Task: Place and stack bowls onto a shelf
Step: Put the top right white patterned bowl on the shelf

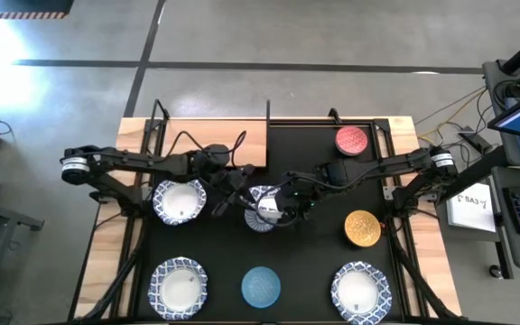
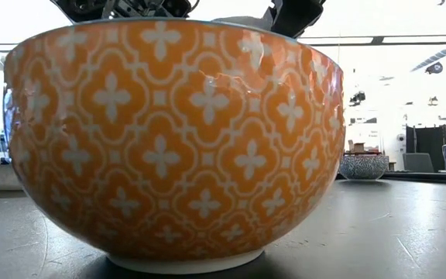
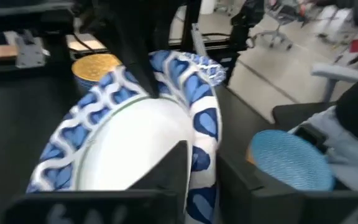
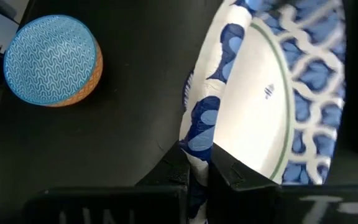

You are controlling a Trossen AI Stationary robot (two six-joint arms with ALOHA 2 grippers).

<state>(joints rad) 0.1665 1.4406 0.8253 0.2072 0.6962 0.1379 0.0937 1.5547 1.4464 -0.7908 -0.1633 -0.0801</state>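
Two dark jointed arms, silver elbow bands; black looping cables, blocky black pincer fingers

A black mat [image 1: 314, 271] covers the wooden table [image 1: 106, 262]. On the mat lie 3 white bowls [image 1: 180, 200], plus a red [image 1: 352, 140], a yellow [image 1: 363, 228] and a light-blue bowl [image 1: 261, 286]. The shelf [image 1: 210, 142] sits at the table's far left corner.
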